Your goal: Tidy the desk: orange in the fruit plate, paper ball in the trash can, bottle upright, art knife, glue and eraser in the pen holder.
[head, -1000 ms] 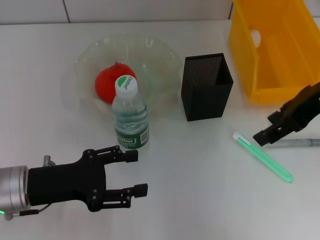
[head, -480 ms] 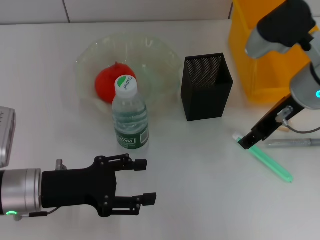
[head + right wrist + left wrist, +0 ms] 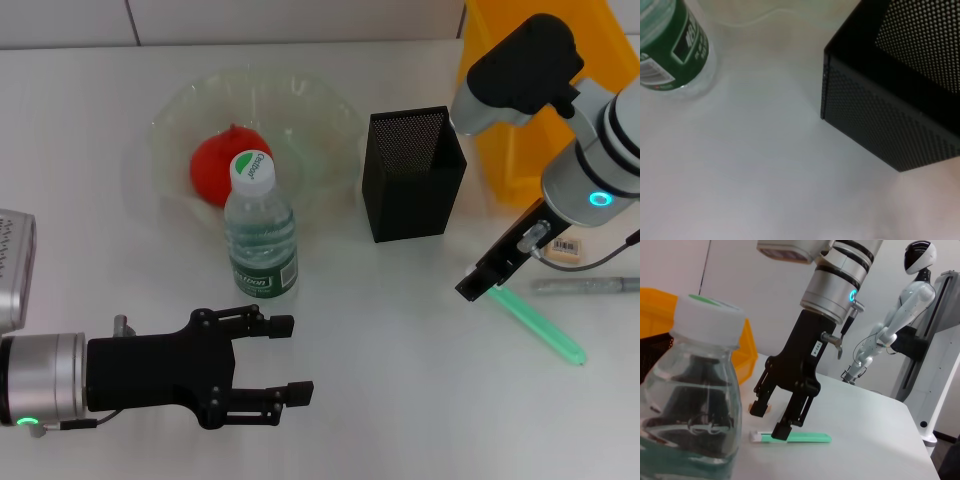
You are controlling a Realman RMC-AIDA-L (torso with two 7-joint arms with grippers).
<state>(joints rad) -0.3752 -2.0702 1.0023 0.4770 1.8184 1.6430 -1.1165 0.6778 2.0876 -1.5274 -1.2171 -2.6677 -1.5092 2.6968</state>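
The bottle [image 3: 260, 235] stands upright in front of the fruit plate [image 3: 170, 120], which holds the orange [image 3: 212, 165]. My left gripper [image 3: 290, 358] is open, a little in front of the bottle and apart from it. The black mesh pen holder [image 3: 412, 175] stands right of the plate. On the table to its right lie the glue [image 3: 540, 325], the art knife [image 3: 585, 285] and the eraser [image 3: 565, 247]. My right gripper [image 3: 488, 278] is at the glue's white-tipped end. In the left wrist view the right gripper [image 3: 769, 420] is open, one fingertip at the glue [image 3: 802, 437]. The paper ball is hidden.
The yellow trash can [image 3: 500, 150] stands at the back right, partly hidden by my right arm. The right wrist view holds the pen holder [image 3: 890, 100], the bottle's base [image 3: 675, 45], the plate's edge and bare white table between them.
My right arm has swung in over the trash can, and its gripper has moved left and down to the glue's white tip. The left gripper has drifted slightly toward the table's front.
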